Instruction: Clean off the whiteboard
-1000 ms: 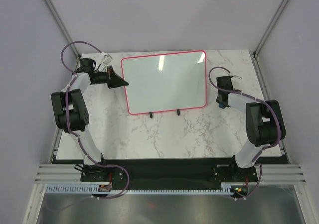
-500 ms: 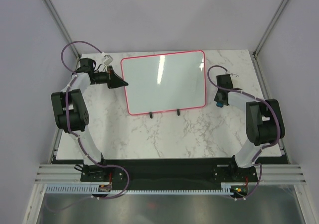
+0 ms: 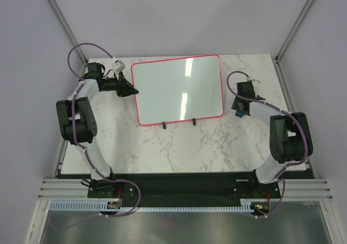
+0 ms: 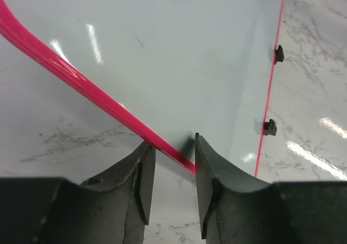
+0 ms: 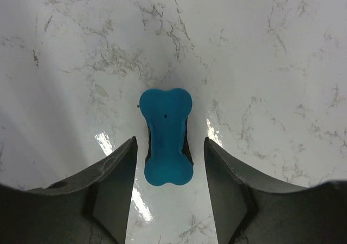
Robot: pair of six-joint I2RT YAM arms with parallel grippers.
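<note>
The whiteboard (image 3: 179, 89) sits at 12 o'clock on the marble surface (image 3: 179, 146), its face showing no writing. The left claw (image 4: 171, 146), at the board's 9 o'clock, stands parted astride the red frame (image 4: 81, 87). The right claw (image 5: 171, 142), at 3 o'clock, hangs open around the blue eraser (image 5: 165, 124) without touching it. Erasing looks finished, so each arm next needs a clean lift away.

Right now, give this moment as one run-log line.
left end effector: open, straddling red edge of whiteboard | right end effector: open over blue eraser on table
</note>
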